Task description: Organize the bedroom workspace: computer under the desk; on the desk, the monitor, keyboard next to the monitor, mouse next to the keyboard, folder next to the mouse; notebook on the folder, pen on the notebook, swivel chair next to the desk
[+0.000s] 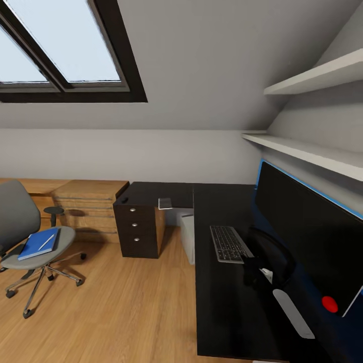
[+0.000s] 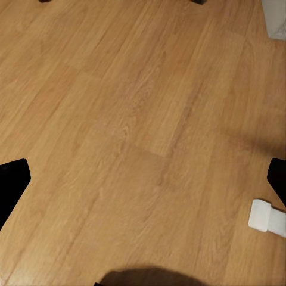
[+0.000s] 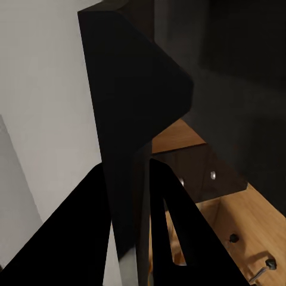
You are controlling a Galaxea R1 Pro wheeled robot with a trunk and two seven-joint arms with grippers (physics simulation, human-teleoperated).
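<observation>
Monitor [image 1: 307,237] is sitting on the black desk [image 1: 227,312], and my right gripper [image 3: 146,214] is clamping the keyboard's edge between narrow fingers. I'm seeing the keyboard [image 1: 229,243] beside the monitor; my left gripper [image 2: 143,179] is hanging wide over the floor [image 2: 131,119].

We see the monitor [image 1: 307,227] cut off at the head view's right edge, its dark screen hiding the wall behind. The swivel chair [image 1: 30,242] loses its backrest at the left edge. A small pale object [image 1: 165,203] on the desk [image 1: 222,312] is too small for us to name. In the left wrist view, dark fingertips [image 2: 12,185] barely enter the frame.
</observation>
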